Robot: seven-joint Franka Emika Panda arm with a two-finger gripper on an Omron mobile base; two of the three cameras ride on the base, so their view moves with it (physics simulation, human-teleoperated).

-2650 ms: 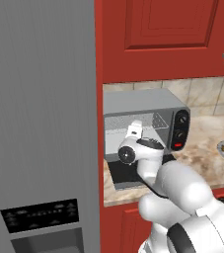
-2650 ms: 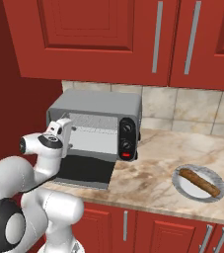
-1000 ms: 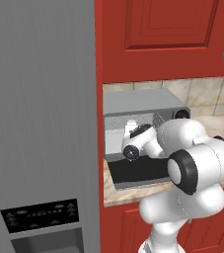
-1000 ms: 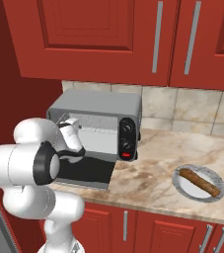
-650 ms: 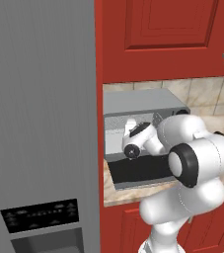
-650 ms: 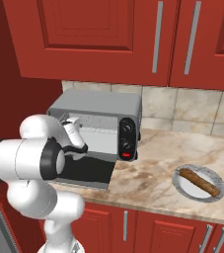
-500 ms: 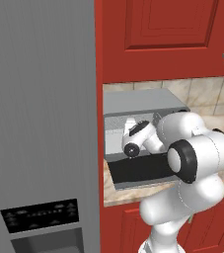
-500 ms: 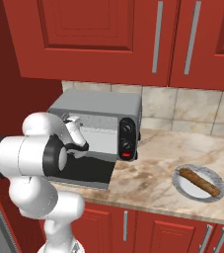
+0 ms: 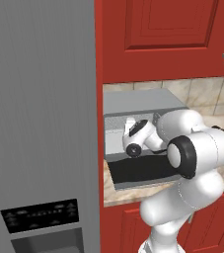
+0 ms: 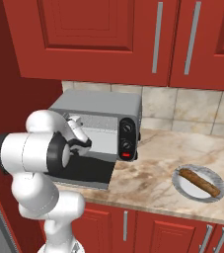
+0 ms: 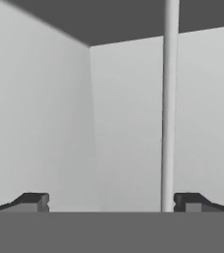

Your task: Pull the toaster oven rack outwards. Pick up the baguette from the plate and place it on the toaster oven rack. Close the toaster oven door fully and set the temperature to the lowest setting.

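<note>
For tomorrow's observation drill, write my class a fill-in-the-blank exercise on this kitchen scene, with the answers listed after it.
1. The baguette lies on a round ____ on the counter.
2. The toaster oven door is folded down, so the oven is ____.
3. The gripper reaches into the toaster oven with its jaws ____.
4. The oven's control panel has two knobs and a ____ button below them.

Missing words: plate; open; open; red

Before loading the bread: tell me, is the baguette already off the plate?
No, the baguette lies on the plate.
</note>
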